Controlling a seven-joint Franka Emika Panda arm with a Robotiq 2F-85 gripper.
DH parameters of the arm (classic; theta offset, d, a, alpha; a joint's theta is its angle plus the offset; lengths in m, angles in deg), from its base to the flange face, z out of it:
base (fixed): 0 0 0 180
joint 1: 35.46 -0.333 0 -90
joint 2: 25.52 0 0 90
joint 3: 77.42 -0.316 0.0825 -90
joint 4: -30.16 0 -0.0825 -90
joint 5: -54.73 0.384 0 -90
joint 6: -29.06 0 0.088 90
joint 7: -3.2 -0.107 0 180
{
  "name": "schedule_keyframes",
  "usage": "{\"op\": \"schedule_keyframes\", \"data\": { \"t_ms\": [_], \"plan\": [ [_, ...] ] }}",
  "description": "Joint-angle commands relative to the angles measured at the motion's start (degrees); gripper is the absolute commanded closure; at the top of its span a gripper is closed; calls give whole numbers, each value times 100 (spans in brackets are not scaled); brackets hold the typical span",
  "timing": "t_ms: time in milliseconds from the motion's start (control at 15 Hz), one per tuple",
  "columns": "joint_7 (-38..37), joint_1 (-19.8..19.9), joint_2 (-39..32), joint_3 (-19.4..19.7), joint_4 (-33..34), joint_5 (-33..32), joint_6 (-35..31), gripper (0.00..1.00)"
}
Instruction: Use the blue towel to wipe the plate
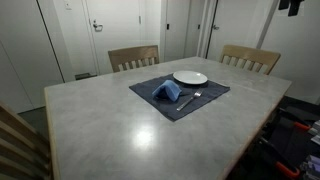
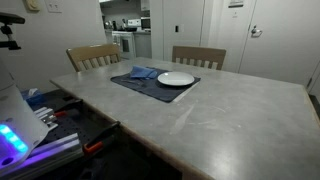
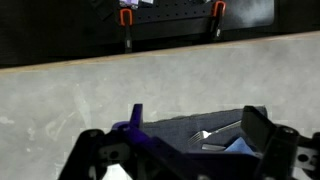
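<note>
A crumpled blue towel (image 1: pixel 168 92) lies on a dark blue placemat (image 1: pixel 210 91) at the far side of the table, next to a white plate (image 1: pixel 190 77). Both exterior views show them: the towel (image 2: pixel 143 72), the plate (image 2: pixel 176 78) and the placemat (image 2: pixel 135 84). A fork (image 1: pixel 190 97) lies on the mat beside the towel. In the wrist view my gripper (image 3: pixel 175 152) is open and empty, well above the table, with the fork (image 3: pixel 215 130), a corner of the towel (image 3: pixel 240 147) and the placemat (image 3: pixel 180 128) between its fingers. The plate is hidden there.
The grey table (image 1: pixel 110 120) is large, with a bare stretch in front of the mat. Two wooden chairs (image 1: pixel 133 57) (image 1: pixel 250 58) stand at its far edge. Tools and clutter (image 2: pixel 70 115) lie below the table's side.
</note>
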Motion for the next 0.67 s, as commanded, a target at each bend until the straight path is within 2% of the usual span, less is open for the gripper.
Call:
{"op": "schedule_keyframes", "data": {
  "t_ms": [0, 600],
  "plan": [
    [43, 91, -15, -76, 8, 39, 7, 0],
    [33, 36, -73, -133, 62, 60, 2, 0]
  ]
}}
